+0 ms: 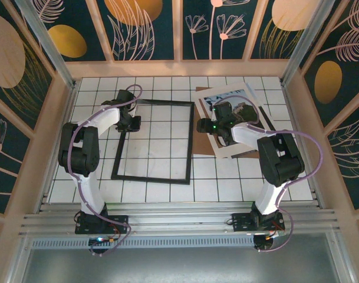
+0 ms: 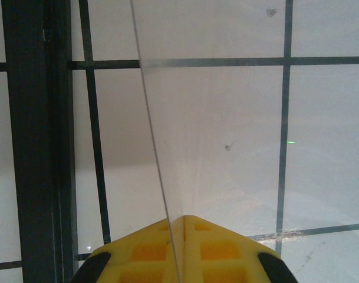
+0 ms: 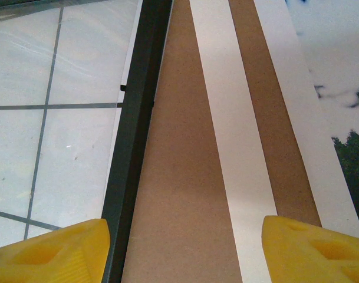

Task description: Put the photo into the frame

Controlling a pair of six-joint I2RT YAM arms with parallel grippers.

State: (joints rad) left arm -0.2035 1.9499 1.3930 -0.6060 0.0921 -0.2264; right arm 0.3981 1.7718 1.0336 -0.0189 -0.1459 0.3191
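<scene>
- White-tiled table from above — the frame [image 1: 152,141] lies flat mid-table, with the photo [image 1: 229,94] just beside it on the right.
- Left wrist: left gripper [image 2: 182,227] is closed, apparently pinching a clear sheet [image 2: 226,147]; if it slips, the sheet could drop.
- Right wrist: right gripper [image 3: 185,250] hangs open over the brown board [image 3: 185,177] — closing here risks snagging the board rather than the photo.

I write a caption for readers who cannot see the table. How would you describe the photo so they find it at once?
On the white tiled table, look right of the black frame, where the right gripper hovers over flat sheets. The photo is the tilted print with a wide white border around an outdoor picture; the cardboard beneath it is plain brown.
</scene>
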